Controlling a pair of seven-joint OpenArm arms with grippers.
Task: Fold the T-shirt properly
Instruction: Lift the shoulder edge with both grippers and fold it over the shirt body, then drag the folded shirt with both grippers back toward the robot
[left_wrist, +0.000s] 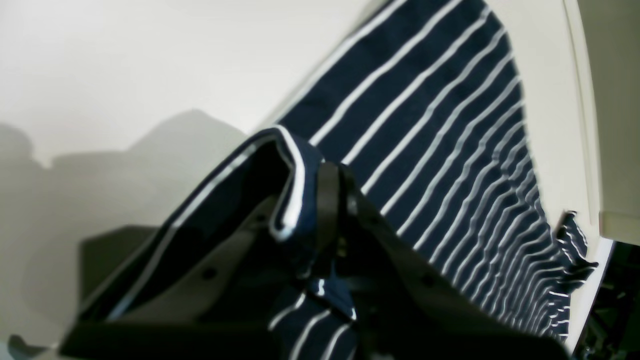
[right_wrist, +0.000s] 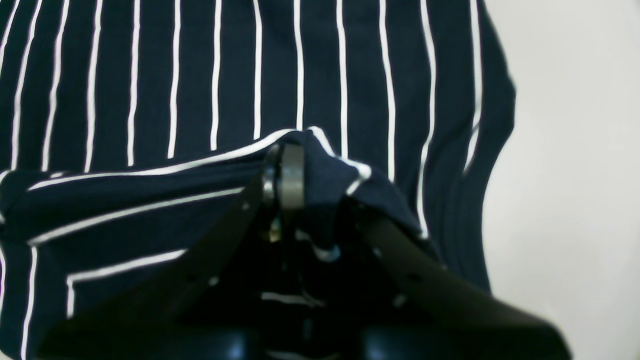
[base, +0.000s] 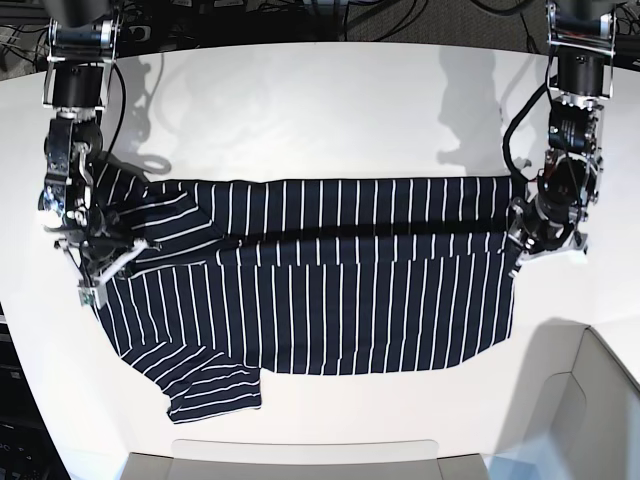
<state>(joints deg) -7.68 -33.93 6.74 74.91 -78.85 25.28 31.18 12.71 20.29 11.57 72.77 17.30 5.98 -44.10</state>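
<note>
Base view: the T-shirt (base: 330, 290) lies spread across the middle of the white table (base: 320, 110), stripes running up and down the frame, its upper edge folded down in a band along the top.
Sleeve: one short sleeve lies flat at the lower left of the base view, pointing toward the bottom edge.
Left gripper (base: 522, 238): at the right edge of the shirt in the base view, at the folded upper corner, clenched on the fabric.
Left wrist view: the left gripper (left_wrist: 327, 200) has its dark fingers pressed together on a raised, white-edged fold of the T-shirt (left_wrist: 430, 130); the rest of the cloth stretches away toward the upper right and lower right of the frame over the pale table (left_wrist: 150, 65).
Right gripper (base: 100, 250): at the left end of the shirt in the base view, over the shoulder area, clenched on the fabric.
Right wrist view: the right gripper (right_wrist: 287, 192) pinches a peaked fold with a white-striped edge in the centre of the frame; the T-shirt (right_wrist: 200, 75) fills the upper and left parts, and bare table (right_wrist: 575, 150) shows at the right.
Shadows: both arms cast grey shadows on the table near the top of the base view.
</note>
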